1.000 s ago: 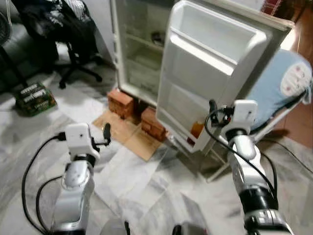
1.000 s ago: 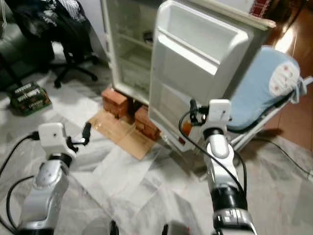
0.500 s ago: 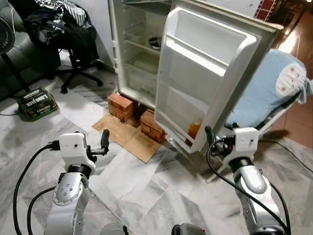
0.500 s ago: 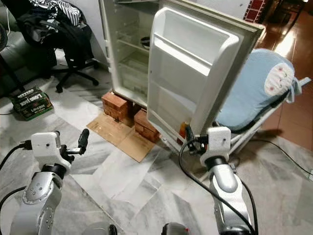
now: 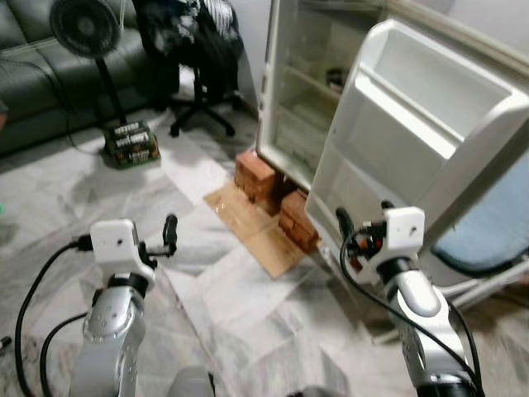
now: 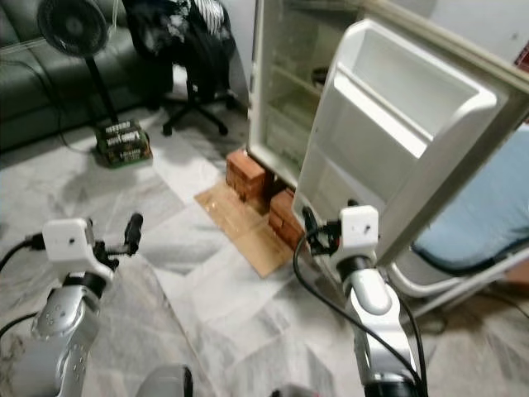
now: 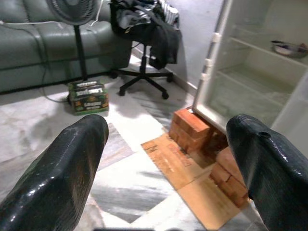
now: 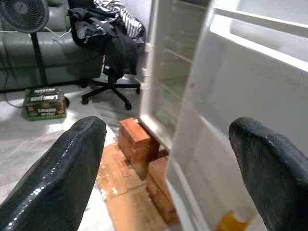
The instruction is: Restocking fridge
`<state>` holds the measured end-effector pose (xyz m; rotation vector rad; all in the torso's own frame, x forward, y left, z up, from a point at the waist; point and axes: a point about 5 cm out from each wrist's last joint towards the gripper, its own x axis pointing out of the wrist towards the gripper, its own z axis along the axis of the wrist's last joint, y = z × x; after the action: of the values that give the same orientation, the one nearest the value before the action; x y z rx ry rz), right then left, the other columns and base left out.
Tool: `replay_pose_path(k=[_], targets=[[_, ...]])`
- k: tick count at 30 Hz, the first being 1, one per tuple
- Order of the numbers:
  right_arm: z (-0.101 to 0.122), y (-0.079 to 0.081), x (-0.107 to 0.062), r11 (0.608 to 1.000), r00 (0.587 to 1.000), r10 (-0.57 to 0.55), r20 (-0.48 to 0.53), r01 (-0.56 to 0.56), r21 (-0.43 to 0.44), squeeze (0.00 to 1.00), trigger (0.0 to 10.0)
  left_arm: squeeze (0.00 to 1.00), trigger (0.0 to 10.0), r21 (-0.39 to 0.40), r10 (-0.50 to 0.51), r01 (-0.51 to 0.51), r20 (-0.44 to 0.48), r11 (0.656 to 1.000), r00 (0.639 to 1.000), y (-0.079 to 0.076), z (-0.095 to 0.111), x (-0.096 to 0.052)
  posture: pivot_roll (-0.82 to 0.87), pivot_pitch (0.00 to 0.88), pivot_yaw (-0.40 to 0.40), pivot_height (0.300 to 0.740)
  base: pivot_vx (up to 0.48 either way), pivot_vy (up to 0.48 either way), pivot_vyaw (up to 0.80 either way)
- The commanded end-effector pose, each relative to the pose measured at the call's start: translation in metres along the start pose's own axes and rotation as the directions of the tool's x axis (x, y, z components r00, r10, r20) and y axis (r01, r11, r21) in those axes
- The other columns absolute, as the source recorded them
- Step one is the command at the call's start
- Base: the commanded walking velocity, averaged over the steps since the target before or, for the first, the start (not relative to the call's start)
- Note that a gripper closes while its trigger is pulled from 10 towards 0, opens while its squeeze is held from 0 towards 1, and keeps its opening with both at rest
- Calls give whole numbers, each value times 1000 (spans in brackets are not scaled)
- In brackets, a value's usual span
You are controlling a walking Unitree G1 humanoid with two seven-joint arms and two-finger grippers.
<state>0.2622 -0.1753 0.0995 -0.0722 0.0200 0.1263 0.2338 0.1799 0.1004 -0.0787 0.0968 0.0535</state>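
Both grippers ride empty with fingers spread apart: the right gripper [image 5: 340, 222] just before the white fridge door [image 5: 417, 132], the left gripper [image 5: 170, 230] over the grey marble floor [image 5: 240, 314]. An orange bottle [image 8: 232, 222] stands low in the open door's bottom shelf. The green printed carton [image 5: 131, 142], probably canned drinks, sits well apart by the black pedestal fan [image 5: 80, 18]; likely heavy, stiff cardboard, best held by opposite side walls

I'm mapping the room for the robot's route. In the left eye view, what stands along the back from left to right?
Standing fan → green carton → office chair → red bricks → open fridge door.
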Motion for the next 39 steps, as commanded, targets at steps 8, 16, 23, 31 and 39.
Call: replay_pose_path(k=[8,16,23,31,39], targets=[[6,-9,1,999,999,-28,14,29,-16,0,10000,0,10000,-8,-26,26,4,1000,1000,-9,2,5,17,9,-34,740,0,-446,0],[7,-10,3,999,999,-34,13,34,-20,0,10000,0,10000,-7,-25,25,5,1000,1000,-10,2,7,17,5,-34,740,0,-424,0],[6,-10,5,999,999,-37,11,37,-26,0,10000,0,10000,-2,-25,25,5,1000,1000,-10,2,8,17,4,-36,740,0,-391,0],[4,-14,7,997,997,-74,0,74,-17,0,10000,0,10000,-18,-35,35,23,999,999,-9,2,9,16,5,-36,740,0,-131,0],[5,-14,9,997,997,-78,3,78,-19,0,10000,0,10000,-28,-62,63,44,998,997,-11,5,8,15,8,-37,740,305,0,0]])
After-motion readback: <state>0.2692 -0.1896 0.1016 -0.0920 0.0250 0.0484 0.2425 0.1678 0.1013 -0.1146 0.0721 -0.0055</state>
